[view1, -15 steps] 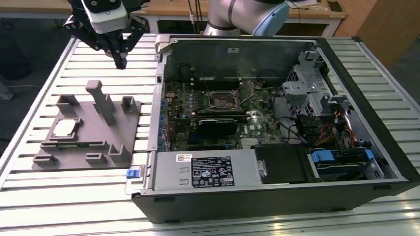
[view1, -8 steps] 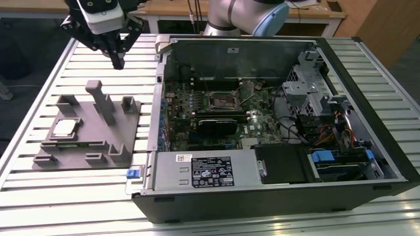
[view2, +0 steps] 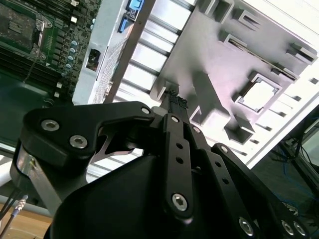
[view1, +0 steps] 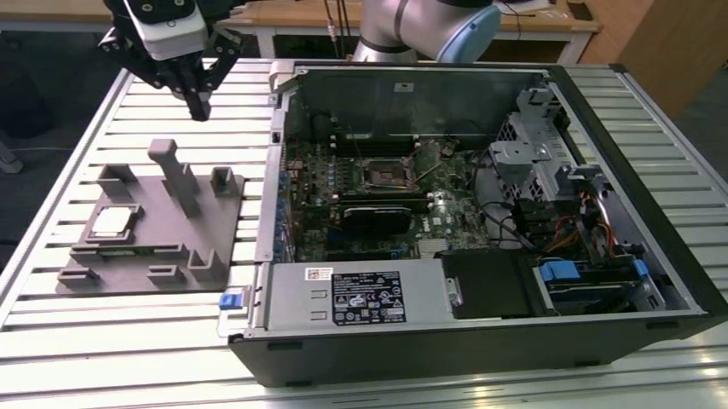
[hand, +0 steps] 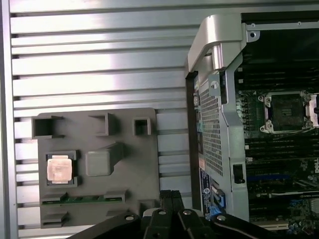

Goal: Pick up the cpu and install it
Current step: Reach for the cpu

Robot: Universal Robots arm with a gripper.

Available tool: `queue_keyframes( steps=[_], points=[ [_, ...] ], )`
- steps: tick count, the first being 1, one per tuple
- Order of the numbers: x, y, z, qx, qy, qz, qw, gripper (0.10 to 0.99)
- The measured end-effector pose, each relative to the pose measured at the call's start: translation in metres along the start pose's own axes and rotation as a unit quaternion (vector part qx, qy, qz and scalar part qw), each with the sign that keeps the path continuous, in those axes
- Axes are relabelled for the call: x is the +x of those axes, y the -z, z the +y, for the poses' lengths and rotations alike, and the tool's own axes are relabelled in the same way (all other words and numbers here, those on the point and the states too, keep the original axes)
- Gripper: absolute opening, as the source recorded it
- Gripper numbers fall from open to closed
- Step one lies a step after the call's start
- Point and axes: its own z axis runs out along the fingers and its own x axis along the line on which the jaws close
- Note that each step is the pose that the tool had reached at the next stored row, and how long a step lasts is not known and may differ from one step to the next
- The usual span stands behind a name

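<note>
The cpu [view1: 111, 223] is a small pale square chip lying flat in a recess of the grey holder plate [view1: 136, 268], at the exterior view's left. Both wrist views show the cpu [view2: 259, 94] [hand: 59, 168] in that same recess. My gripper [view1: 199, 109] hangs in the air above the slatted table, beyond the far end of the plate and apart from the chip. Its black fingers [view2: 174, 102] [hand: 171, 195] are shut together with nothing between them. The dark square socket [view1: 384, 175] [hand: 288, 112] sits on the motherboard inside the open computer case.
The open computer case [view1: 478, 341] lies on its side at the exterior view's right, with drive cages and cables inside. Tall posts [view1: 176, 175] and blocks rise from the holder plate beside the chip. A green memory stick [hand: 82, 199] lies in a slot of the plate.
</note>
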Motion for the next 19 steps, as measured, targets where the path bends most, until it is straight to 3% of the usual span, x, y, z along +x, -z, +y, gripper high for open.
queue_keyframes(
  steps=[19],
  points=[
    [0.0146,-0.0010,-0.0012,0.0000,0.000,0.0003,1.0000,0.106]
  ],
)
